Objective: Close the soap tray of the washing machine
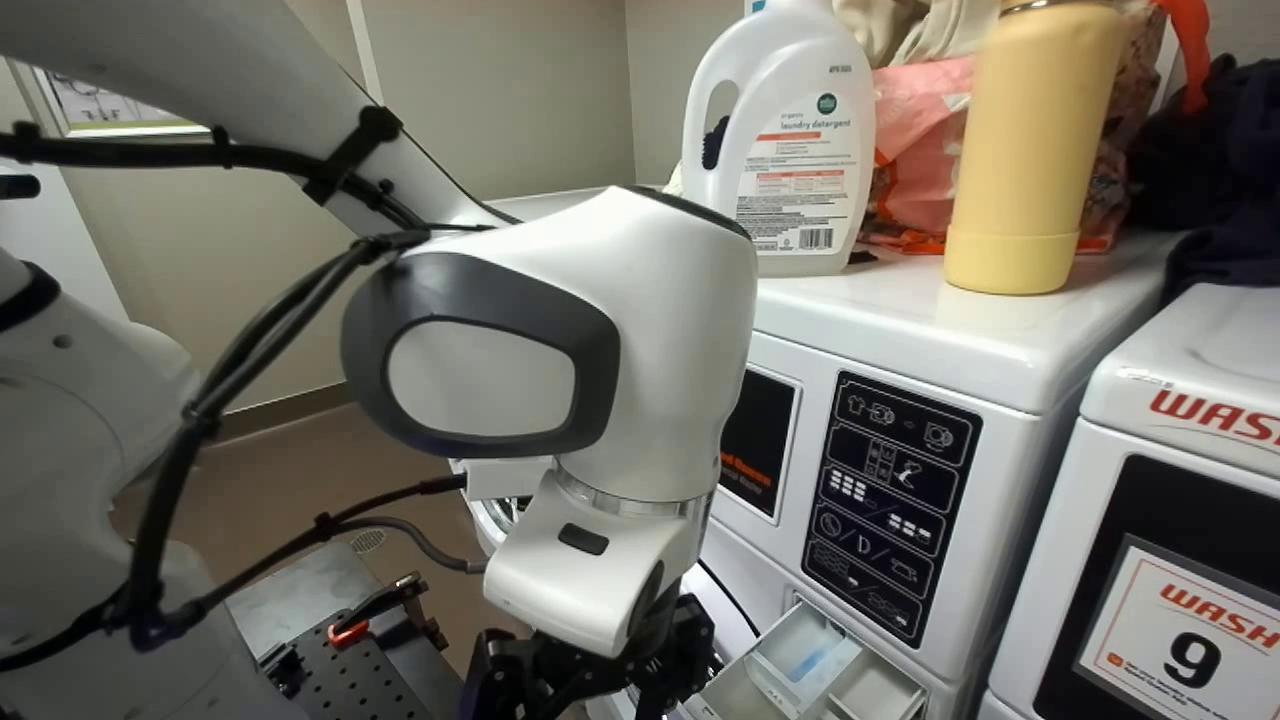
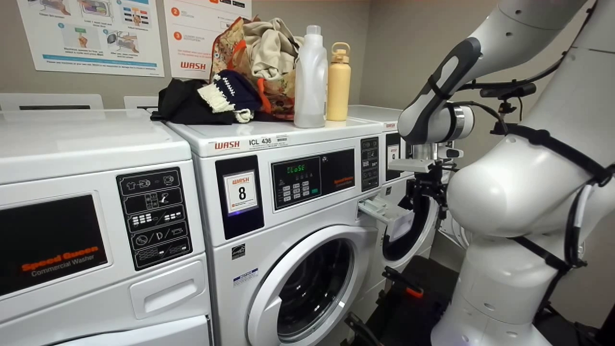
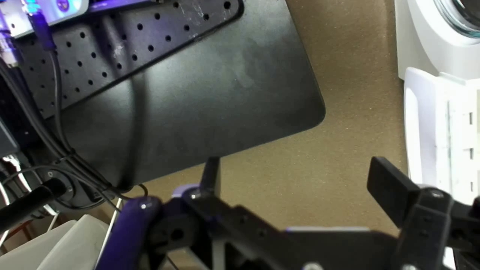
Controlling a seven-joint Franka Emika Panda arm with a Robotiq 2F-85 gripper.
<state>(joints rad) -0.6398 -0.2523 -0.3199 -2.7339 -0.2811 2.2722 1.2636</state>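
The soap tray (image 2: 391, 216) is a pale drawer with inner compartments. It is pulled out from the white washing machine (image 2: 288, 222), right of the display and above the round door. In an exterior view I see its compartments from above (image 1: 800, 670). In the wrist view the tray (image 3: 442, 131) stands at the right edge, partly cut off. My gripper (image 3: 294, 165) is open with nothing between its fingers. It points down in front of the tray's front face, its right finger close to it; I cannot tell whether they touch. Its fingertips are cut off in an exterior view (image 1: 590, 690).
A detergent bottle (image 2: 311, 81), a yellow bottle (image 2: 338, 86) and a bag of clothes (image 2: 269, 57) stand on the machine. Another washer marked 9 (image 1: 1190, 640) stands beside it. The robot's dark base plate (image 3: 225, 93) lies below the gripper.
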